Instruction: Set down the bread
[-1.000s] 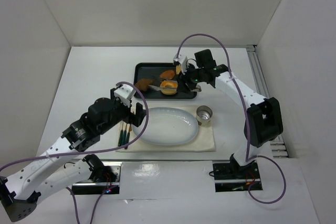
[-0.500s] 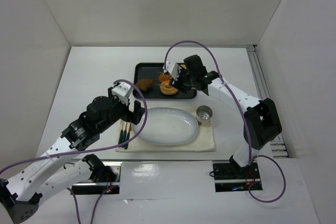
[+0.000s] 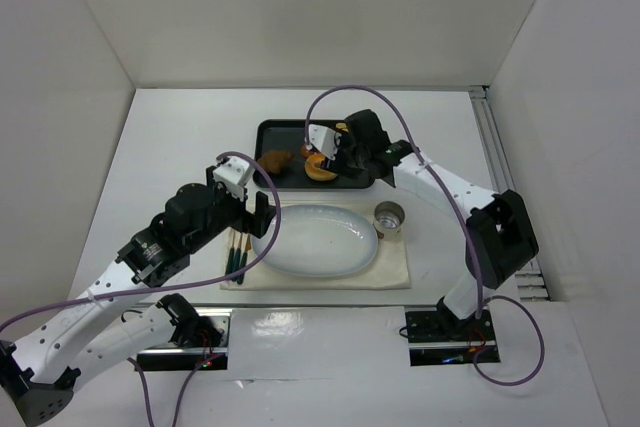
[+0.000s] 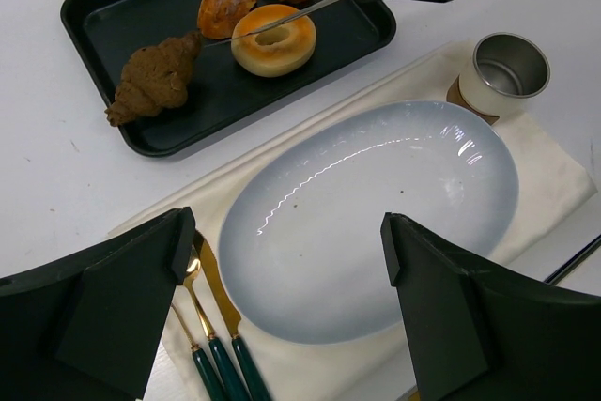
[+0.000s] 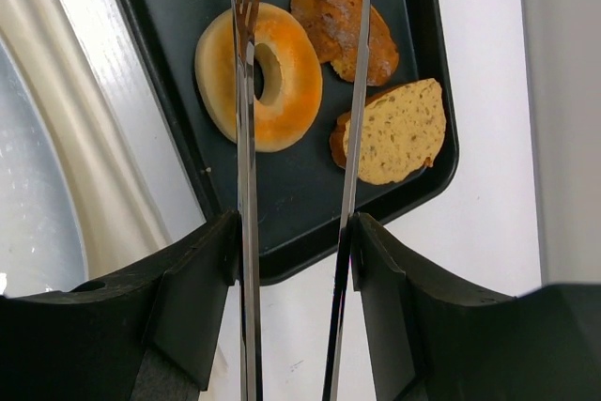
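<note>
The bread (image 4: pixel 155 79), a dark brown lumpy croissant, lies at the left end of the black tray (image 4: pixel 84 7); it also shows in the top view (image 3: pixel 277 158) and is out of the right wrist view. My right gripper (image 5: pixel 293 232) is shut on metal tongs (image 5: pixel 246 138), whose two arms are spread apart. They reach over the doughnut (image 5: pixel 296 91) and the bun (image 5: pixel 329 16), with their tips short of the croissant. My left gripper (image 4: pixel 286 241) is open and empty, hovering over the left end of the white oval plate (image 4: pixel 376 213).
The tray also holds a tan bread slice (image 5: pixel 399 133). A metal cup (image 4: pixel 502 70) stands right of the plate on the cream cloth (image 4: pixel 554 171). Gold cutlery with green handles (image 4: pixel 211 345) lies left of the plate. White walls enclose the table.
My right arm has turned its gripper over the tray, keeping the tongs over the doughnut. The left arm has stayed still.
</note>
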